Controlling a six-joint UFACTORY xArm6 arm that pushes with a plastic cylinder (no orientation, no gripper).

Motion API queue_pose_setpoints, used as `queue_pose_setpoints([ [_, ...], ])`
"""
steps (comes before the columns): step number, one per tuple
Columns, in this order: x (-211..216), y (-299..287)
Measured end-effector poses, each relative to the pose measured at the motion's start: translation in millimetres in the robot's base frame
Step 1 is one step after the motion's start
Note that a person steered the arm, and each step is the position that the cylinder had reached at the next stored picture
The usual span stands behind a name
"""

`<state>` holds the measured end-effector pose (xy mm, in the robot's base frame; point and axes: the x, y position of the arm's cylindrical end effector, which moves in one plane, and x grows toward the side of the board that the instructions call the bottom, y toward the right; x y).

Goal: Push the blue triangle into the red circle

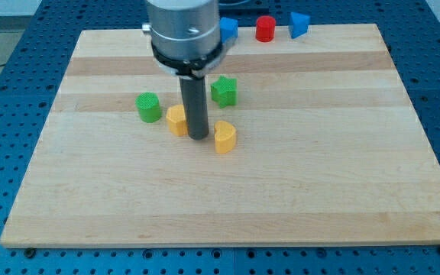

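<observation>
Approach step: my tip [198, 137], no claw fitted, nothing held, sits mid-table [319, 191] between yellow blocks; the blue plastic triangle [299, 24], at one o'clock, needs pushing nine-o'clockward into the red plastic circle [265, 29].

Green cylinder [149, 107]: left of centre, just beside the yellow block.
Yellow block [176, 120]: shape unclear, partly hidden.
Yellow heart [224, 137]: right of it.
Green star [224, 91]: above the heart.
Blue block [228, 29]: top edge.
Tabletop [319, 176]: pale wood.

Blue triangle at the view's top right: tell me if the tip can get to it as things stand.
Probably yes. My tip sits between two yellow blocks; the blue triangle is far off, beside the red circle.
</observation>
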<state>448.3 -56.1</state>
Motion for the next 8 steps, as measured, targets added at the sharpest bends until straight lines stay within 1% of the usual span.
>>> queue_pose_setpoints([
  [1,-32,57],
  [2,-68,159],
  [3,-136,276],
  [4,-255,339],
  [6,-257,316],
  [7,-257,268],
  [8,-256,246],
])
